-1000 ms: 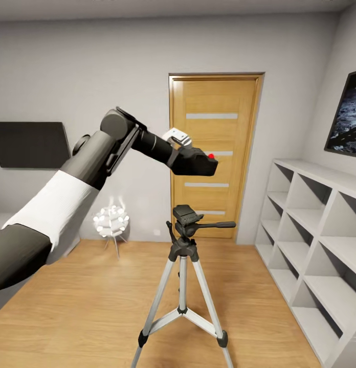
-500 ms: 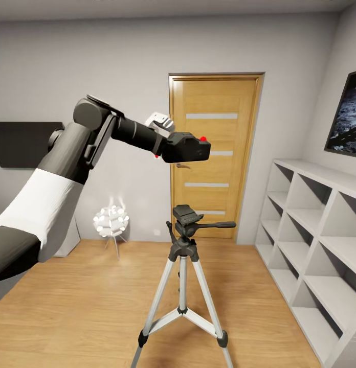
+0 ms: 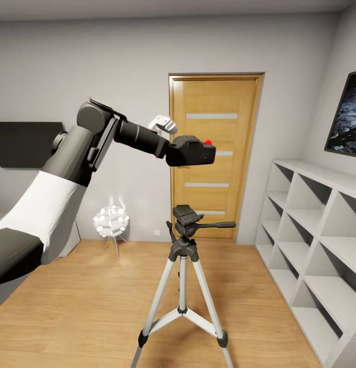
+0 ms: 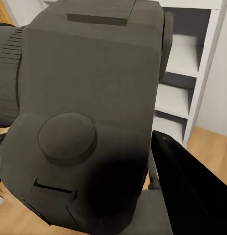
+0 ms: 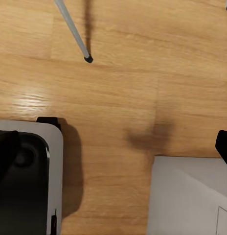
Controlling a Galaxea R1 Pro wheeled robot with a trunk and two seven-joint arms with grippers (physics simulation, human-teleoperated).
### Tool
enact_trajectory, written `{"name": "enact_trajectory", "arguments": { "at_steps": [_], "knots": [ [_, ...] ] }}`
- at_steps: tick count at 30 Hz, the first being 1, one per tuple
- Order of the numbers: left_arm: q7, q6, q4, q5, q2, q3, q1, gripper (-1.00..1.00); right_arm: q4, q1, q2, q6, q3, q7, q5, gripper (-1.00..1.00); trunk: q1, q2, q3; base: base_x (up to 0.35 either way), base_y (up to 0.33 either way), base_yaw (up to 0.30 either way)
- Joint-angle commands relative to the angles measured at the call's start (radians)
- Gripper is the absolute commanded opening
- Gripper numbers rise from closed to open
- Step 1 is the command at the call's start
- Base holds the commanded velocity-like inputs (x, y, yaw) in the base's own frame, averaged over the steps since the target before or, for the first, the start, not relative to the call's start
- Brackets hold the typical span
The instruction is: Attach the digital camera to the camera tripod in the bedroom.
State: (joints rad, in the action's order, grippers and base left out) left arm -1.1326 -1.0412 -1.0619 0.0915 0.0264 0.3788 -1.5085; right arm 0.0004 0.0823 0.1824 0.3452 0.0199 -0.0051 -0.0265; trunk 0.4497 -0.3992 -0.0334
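The digital camera (image 3: 192,151), a matte black box with a red button on top, hangs in the air in front of the door, a good way above the tripod head (image 3: 185,214). My left gripper (image 3: 177,152) is shut on the camera, and its arm reaches in from the left. In the left wrist view the camera body (image 4: 89,112) is very close, with one black finger (image 4: 192,196) beside it. The camera tripod (image 3: 183,255) stands on the plank floor with silver legs spread and its side handle pointing right. My right gripper (image 5: 113,147) hangs over the floor, its fingertips far apart.
An oak door (image 3: 234,97) is in the back wall. Grey cube shelving (image 3: 316,240) runs along the right wall under a dark picture (image 3: 347,115). A white ball lamp (image 3: 111,221) and a black wall panel (image 3: 27,144) are at the left. A tripod leg (image 5: 73,32) crosses the floor.
My left arm swung the camera up and to the left, then brought it back a little to the right and down. The tripod has not moved.
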Motion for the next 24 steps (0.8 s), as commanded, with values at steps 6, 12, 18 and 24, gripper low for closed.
{"name": "enact_trajectory", "arguments": {
  "at_steps": [6, 12, 18, 24],
  "knots": [
    [0.003, -0.006, -0.002, 0.010, -0.001, 0.000, 0.032, -1.00, 0.001, 0.001, 0.000, 0.003, 0.002, -0.001, -0.003, 1.00, 0.000, -0.001, 0.000, 0.000, 0.000, 0.000],
    [0.068, -0.006, -0.005, 0.009, -0.001, -0.012, 0.058, -1.00, 0.001, 0.001, 0.000, 0.003, 0.002, 0.000, -0.003, 1.00, 0.000, -0.001, 0.000, 0.000, 0.000, 0.000],
    [0.141, -0.006, -0.006, 0.008, -0.002, -0.024, 0.100, -1.00, 0.001, 0.001, -0.001, 0.009, 0.002, -0.001, -0.003, 1.00, 0.000, -0.001, 0.000, 0.000, 0.000, 0.000],
    [0.163, -0.006, -0.008, 0.008, -0.003, -0.038, 0.143, -1.00, 0.002, 0.001, -0.001, 0.031, 0.002, 0.000, -0.003, 1.00, 0.000, -0.001, 0.000, 0.000, 0.000, 0.000]
  ]
}}
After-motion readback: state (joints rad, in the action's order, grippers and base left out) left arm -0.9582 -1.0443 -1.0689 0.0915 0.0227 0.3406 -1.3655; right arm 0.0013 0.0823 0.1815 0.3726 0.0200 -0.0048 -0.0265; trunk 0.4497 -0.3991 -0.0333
